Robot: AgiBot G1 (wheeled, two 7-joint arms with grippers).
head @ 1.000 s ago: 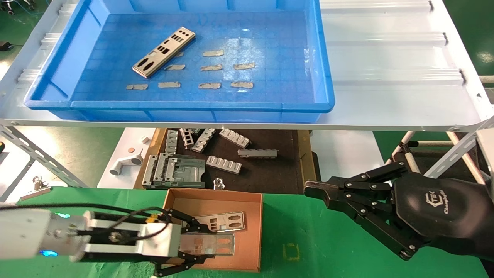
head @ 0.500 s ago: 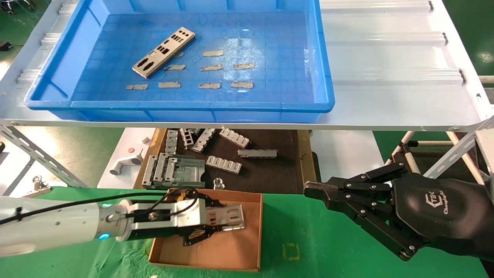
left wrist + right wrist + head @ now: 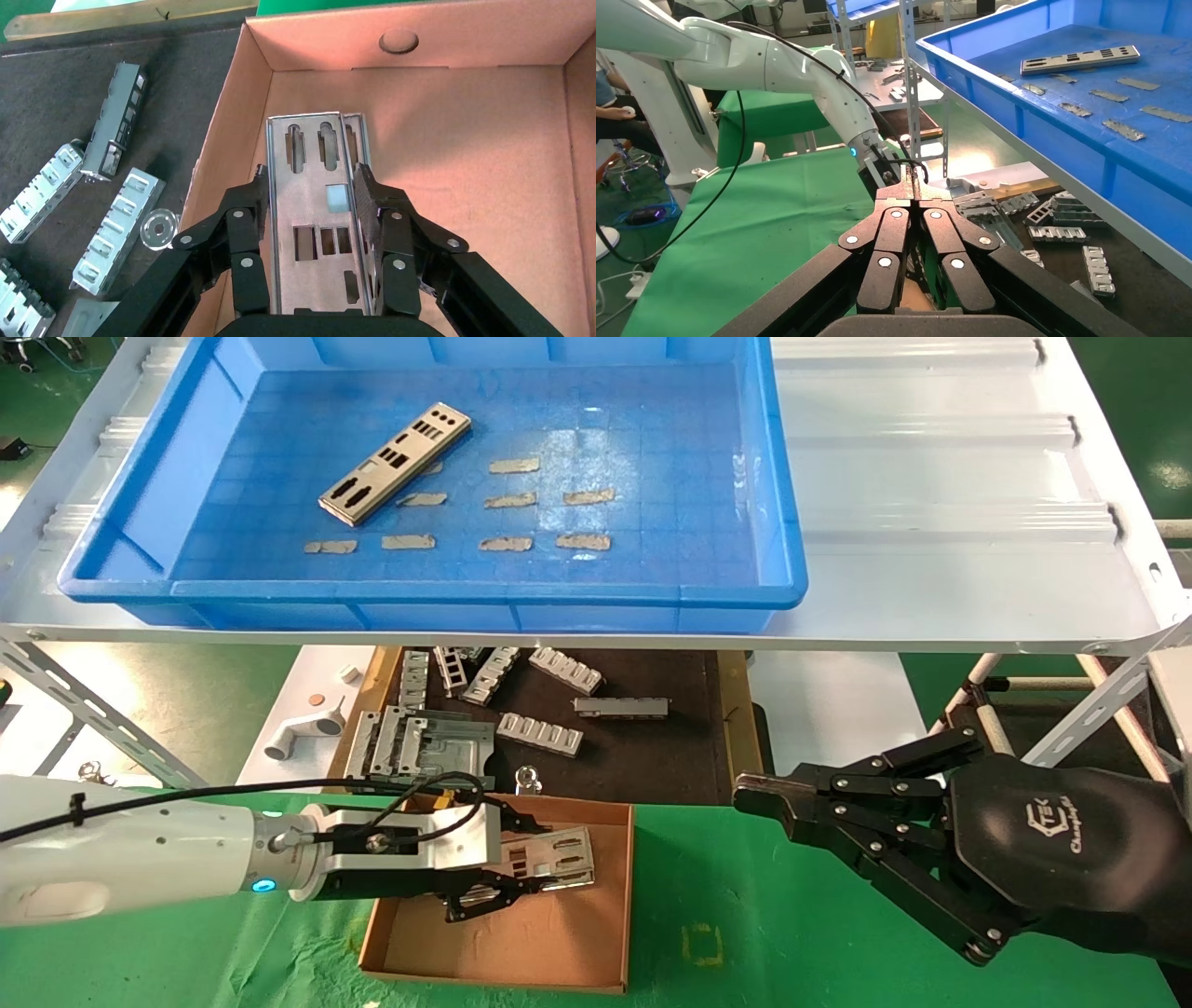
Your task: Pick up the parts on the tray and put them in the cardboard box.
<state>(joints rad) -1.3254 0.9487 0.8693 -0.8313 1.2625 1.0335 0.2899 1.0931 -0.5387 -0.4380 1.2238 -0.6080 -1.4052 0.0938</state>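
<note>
light: bright, even overhead | glare: tray (image 3: 764, 477) floor, pale shelf (image 3: 931, 477) | shadows: soft | focus: sharp

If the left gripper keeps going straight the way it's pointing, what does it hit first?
Probably the cardboard box's right wall: the left gripper, shut on a part, points across the box toward it. Depth is unclear.

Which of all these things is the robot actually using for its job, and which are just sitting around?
Part of the job:
- left gripper, shut on a silver plate
- cardboard box
- blue tray
- plate left in the tray

Just lying about:
- ribbed grey brackets
- grey patches
- right gripper, parked
</note>
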